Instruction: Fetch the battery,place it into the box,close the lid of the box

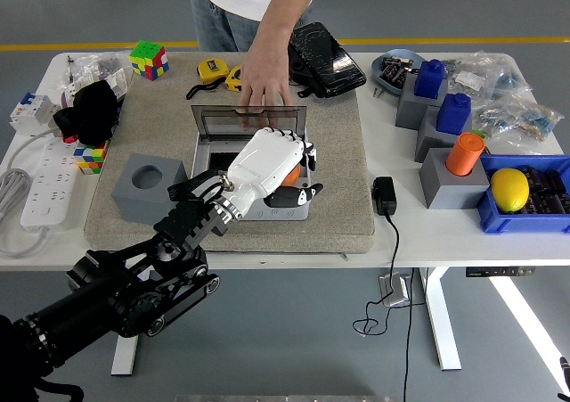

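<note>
My left hand [287,172], white with black fingertips, hovers over the open grey box [204,159] on the beige mat [338,166]. Its fingers are opening around an orange battery [290,175], of which only a sliver shows under the palm. The box's transparent lid [223,118] stands open at the far side. A person's hand [265,83] rests on the lid's top edge. The box's inside is mostly hidden by my hand. My right hand's fingertips just show at the lower right edge.
A grey cube holder [145,185] sits left of the box. Right of the mat lie a black adapter [385,194], grey blocks with blue and orange cylinders [463,152], and a blue bin with a lemon [509,189]. A power strip [49,179], cubes and tape measures [221,72] lie left and far.
</note>
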Robot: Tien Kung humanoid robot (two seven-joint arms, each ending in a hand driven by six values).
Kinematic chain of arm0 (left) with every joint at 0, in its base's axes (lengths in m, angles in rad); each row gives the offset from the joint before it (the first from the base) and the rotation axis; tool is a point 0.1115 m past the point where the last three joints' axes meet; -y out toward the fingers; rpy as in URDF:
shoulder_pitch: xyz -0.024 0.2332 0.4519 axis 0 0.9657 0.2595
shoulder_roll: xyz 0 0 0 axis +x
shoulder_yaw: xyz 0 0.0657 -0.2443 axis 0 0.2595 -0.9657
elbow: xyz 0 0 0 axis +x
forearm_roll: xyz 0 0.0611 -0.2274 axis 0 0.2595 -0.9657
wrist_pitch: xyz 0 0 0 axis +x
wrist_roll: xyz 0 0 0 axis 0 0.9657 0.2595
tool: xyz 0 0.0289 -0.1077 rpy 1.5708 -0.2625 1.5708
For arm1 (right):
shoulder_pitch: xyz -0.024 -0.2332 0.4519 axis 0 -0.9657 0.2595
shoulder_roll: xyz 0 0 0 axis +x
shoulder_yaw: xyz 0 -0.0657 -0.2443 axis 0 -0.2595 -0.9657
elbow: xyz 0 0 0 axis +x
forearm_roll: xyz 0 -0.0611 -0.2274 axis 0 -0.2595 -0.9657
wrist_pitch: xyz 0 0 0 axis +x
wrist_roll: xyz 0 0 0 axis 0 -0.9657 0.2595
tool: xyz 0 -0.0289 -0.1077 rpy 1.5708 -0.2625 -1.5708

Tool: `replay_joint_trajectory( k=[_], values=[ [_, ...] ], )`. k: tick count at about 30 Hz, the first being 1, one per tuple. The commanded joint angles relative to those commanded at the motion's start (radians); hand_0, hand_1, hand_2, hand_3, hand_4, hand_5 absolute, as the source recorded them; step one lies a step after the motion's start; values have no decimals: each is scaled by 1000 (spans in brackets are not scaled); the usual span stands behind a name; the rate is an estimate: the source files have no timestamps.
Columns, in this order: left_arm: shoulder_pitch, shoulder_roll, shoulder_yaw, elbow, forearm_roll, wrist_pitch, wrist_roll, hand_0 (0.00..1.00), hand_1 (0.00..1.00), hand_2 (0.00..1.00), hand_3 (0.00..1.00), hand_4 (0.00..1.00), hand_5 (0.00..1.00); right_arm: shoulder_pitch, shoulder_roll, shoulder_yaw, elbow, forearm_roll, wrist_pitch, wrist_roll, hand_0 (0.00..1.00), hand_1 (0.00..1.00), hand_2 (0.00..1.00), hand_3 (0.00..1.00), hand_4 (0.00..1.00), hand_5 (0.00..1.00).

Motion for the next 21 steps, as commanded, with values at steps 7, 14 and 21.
replay_joint_trajectory(
  k=[7, 14, 21],
  values=[
    [0, -1, -14, -1, 12, 1, 5, 514, 748, 702, 590, 770, 401, -4, 7, -8, 0, 7, 2, 6, 821, 806, 767, 789, 998, 998],
    [71, 45, -105, -187, 31, 41, -18, 529, 754, 710, 612, 784, 417, -8, 9, 9, 0, 5, 2, 6, 823, 806, 767, 788, 998, 998],
    [156, 95, -252, -417, 38, 46, -18, 642, 797, 724, 621, 798, 434, -7, 9, 10, 0, 8, 4, 6, 822, 806, 767, 788, 998, 998]
  ],
)
